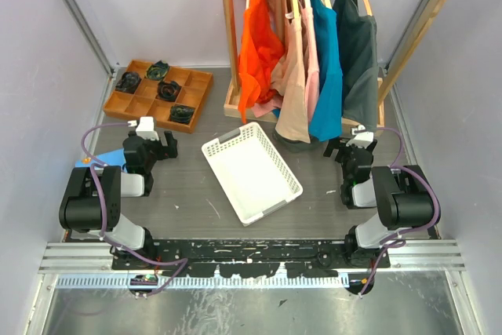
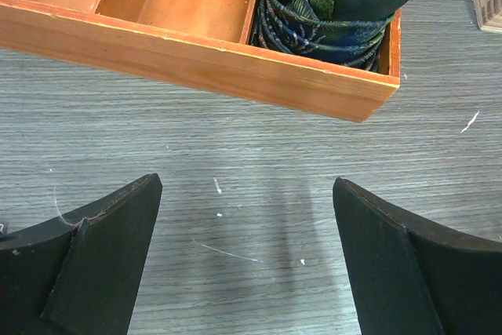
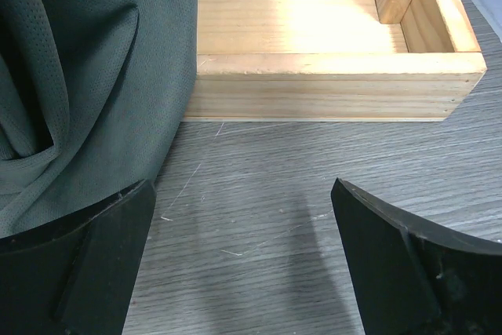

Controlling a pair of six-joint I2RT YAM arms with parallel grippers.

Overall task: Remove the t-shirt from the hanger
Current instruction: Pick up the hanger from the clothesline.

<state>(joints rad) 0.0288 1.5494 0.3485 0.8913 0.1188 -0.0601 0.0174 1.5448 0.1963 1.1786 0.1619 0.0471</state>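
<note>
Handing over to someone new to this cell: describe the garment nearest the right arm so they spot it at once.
Look at the wooden clothes rack at the back of the table. Follow its hanging row to the right end, just beyond the right gripper. There hangs the dark grey t-shirt, the only dark garment, next to a teal top.

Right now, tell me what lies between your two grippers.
A white basket lies between the left gripper and the right gripper; the top view shows it.
</note>
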